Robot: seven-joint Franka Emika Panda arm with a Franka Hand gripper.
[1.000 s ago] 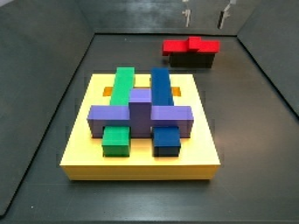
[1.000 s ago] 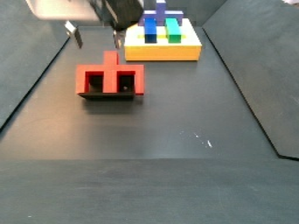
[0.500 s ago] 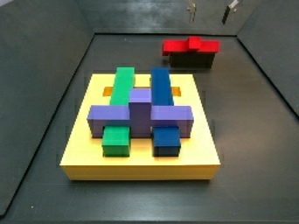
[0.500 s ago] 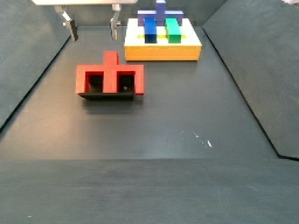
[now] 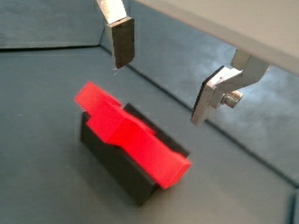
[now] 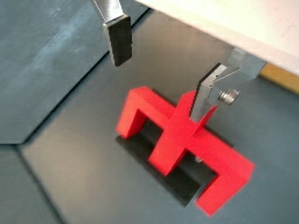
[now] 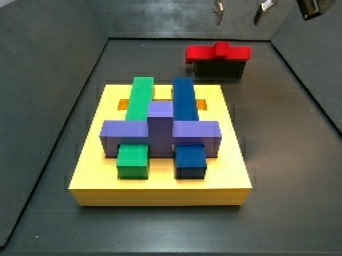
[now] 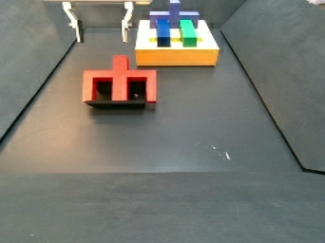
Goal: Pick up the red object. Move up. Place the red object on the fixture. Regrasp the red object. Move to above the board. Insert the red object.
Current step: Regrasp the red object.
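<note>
red object (image 8: 118,84) on fixture (image 8: 121,103), gripper (image 8: 101,23) above, board (image 8: 178,52) apart.

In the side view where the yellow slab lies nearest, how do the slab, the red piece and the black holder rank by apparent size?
1. Yellow rectangular board.
2. Black fixture and red pronged object: alike, and farther away, so unranked.

The open gripper hangs above them.

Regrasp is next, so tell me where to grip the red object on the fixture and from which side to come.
Come from above: the gripper hangs open over the red object, which rests on the fixture. Close across the single middle stem opposite the three prongs; it sticks out free, while the fixture's walls hem in the rest.
</note>
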